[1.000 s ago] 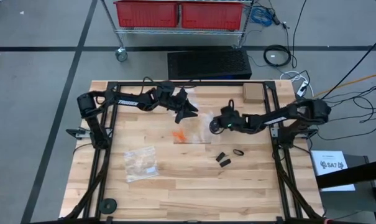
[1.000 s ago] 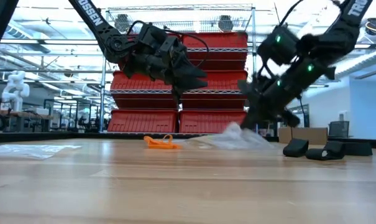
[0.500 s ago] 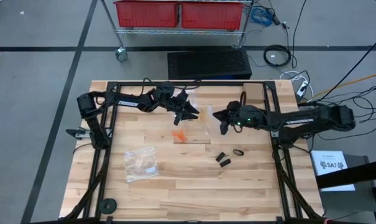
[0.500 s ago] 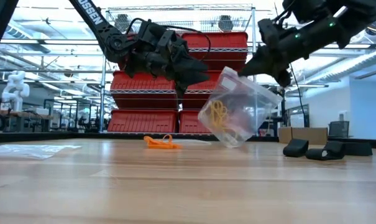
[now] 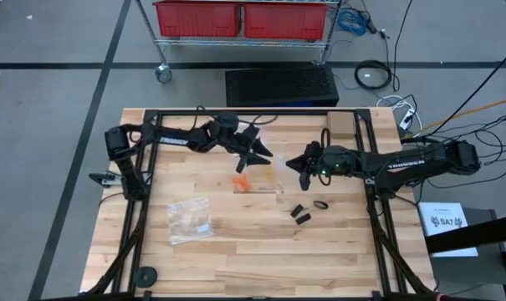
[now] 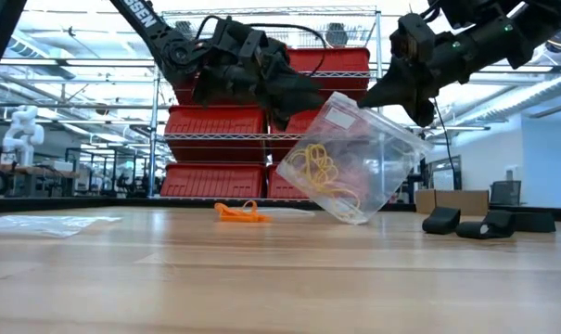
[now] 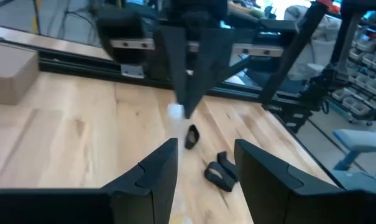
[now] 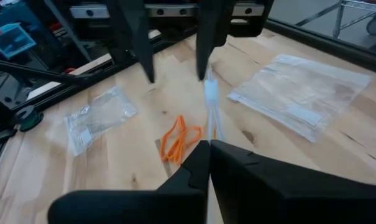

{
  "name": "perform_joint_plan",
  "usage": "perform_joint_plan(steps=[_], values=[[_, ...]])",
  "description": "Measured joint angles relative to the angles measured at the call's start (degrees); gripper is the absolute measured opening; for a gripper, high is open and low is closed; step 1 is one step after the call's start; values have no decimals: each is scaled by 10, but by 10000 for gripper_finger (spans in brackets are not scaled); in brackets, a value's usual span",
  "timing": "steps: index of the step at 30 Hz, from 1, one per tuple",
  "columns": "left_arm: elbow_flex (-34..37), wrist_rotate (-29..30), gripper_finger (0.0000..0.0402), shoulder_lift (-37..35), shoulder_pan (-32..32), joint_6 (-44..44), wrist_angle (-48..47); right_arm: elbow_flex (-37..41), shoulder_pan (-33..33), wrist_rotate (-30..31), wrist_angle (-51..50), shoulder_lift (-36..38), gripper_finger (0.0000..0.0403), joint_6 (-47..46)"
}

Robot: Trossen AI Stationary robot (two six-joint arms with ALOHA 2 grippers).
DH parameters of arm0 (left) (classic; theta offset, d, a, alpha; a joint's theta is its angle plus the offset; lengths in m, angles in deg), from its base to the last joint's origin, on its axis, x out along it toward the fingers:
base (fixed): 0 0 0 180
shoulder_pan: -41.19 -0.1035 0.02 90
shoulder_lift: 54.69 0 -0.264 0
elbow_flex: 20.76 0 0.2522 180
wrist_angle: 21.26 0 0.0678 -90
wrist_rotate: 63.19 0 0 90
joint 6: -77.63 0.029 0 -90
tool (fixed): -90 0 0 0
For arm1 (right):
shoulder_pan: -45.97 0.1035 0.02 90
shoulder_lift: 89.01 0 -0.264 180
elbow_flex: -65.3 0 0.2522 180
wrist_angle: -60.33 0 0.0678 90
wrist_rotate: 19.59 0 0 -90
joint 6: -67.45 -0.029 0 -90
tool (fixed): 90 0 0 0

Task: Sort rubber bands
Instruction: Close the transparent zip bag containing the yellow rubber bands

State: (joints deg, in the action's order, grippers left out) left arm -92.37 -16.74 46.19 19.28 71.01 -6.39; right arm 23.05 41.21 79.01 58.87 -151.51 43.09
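Right gripper (image 6: 427, 104) pinching bag (image 6: 354, 158), orange bands (image 6: 238, 212) below

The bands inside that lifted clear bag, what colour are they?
Pale yellow bands, clearest in the low view, inside the bag hanging from the right pincer.

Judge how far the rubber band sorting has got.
Done: yellow bands sit inside a clear bag. In hand: the right gripper holds that bag up by its edge; the left gripper, fingers open, is beside it. Left: orange bands and black bands lie loose.
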Motion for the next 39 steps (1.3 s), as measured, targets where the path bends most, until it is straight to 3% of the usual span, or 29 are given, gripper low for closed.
perform_joint_plan(steps=[13, 28, 39], values=[[-46, 64, 164, 0, 7, 35, -114, 0, 0, -12, 2, 0, 0, 1], [-46, 67, 164, 0, 3, 45, -110, 0, 0, -25, 3, 0, 0, 4], [-47, 65, 108, 0, 18, 60, -101, 0, 0, -27, 3, 0, 0, 4]])
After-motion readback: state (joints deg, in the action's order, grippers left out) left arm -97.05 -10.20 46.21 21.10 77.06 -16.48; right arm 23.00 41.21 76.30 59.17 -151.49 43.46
